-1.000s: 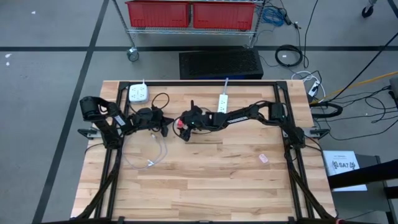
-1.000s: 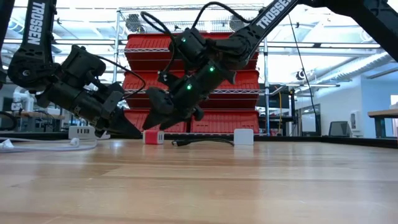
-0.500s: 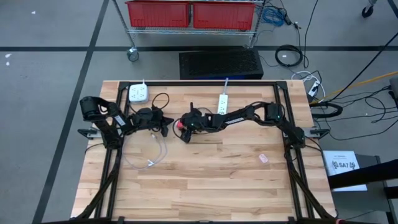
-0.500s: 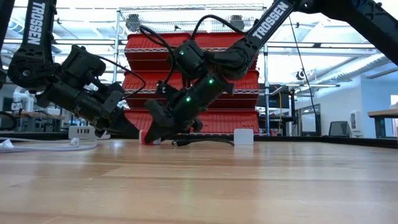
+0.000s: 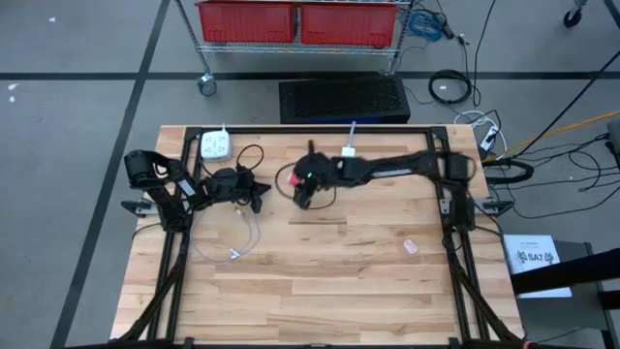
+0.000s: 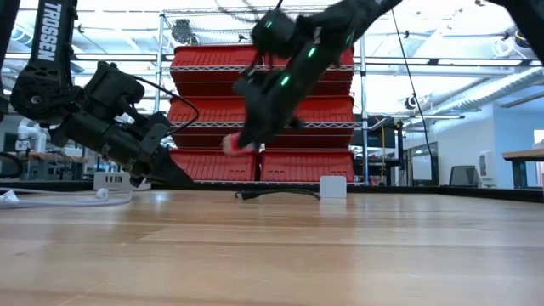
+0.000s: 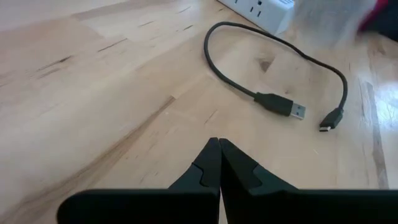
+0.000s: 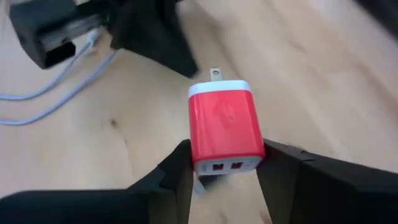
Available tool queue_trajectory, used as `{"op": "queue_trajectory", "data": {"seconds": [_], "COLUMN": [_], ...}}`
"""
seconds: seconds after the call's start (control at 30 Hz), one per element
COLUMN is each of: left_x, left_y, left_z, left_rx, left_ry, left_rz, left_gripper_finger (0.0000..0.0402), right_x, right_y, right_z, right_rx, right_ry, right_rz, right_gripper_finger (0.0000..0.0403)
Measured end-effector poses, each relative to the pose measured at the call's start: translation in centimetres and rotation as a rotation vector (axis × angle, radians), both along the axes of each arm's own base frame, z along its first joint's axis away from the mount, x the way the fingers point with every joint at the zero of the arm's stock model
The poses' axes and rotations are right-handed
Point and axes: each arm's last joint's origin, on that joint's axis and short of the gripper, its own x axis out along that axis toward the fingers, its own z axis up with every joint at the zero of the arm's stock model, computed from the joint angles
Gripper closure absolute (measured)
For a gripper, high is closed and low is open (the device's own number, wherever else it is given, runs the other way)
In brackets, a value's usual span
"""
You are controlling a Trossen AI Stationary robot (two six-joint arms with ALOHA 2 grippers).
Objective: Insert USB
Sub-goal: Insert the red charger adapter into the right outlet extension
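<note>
USB charger [image 8: 224, 127], red, sits clamped in my right tool [image 8: 217, 163] above the desk [image 5: 320, 281], ports facing the wrist so a plug could enter. Black USB cable [image 7: 273, 99] lies loose on the desk just ahead of my left tool [image 7: 219, 163], which is clenched empty.

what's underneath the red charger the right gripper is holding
A black cable on the wooden table: the right gripper holds the red charger in the air. Its two USB ports show.
</note>
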Motion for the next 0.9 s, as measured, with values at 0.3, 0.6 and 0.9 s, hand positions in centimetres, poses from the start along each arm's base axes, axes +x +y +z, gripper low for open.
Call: {"op": "queue_trajectory", "data": {"seconds": [0.3,0.6,0.9], "left_x": [0.2,0.2,0.3], "left_y": [-0.3,-0.4,-0.6], "left_z": [0.1,0.0,0.0], "left_rx": [-0.005,-0.006,-0.005], "left_ry": [-0.008,-0.006,-0.004], "left_rz": [-0.017,-0.021,-0.030], "left_gripper_finger": [0.0400,0.0400,0.0400], "right_x": [-9.1,-11.8,-12.3], "right_y": [-3.6,-8.1,-11.0], "right_z": [6.8,5.3,2.7], "right_rx": [0.387,0.784,0.992], "right_ry": [0.179,0.260,0.285], "right_rz": [-0.415,-0.522,-0.610], "right_gripper_finger": [0.0286,0.0286,0.0286]}}
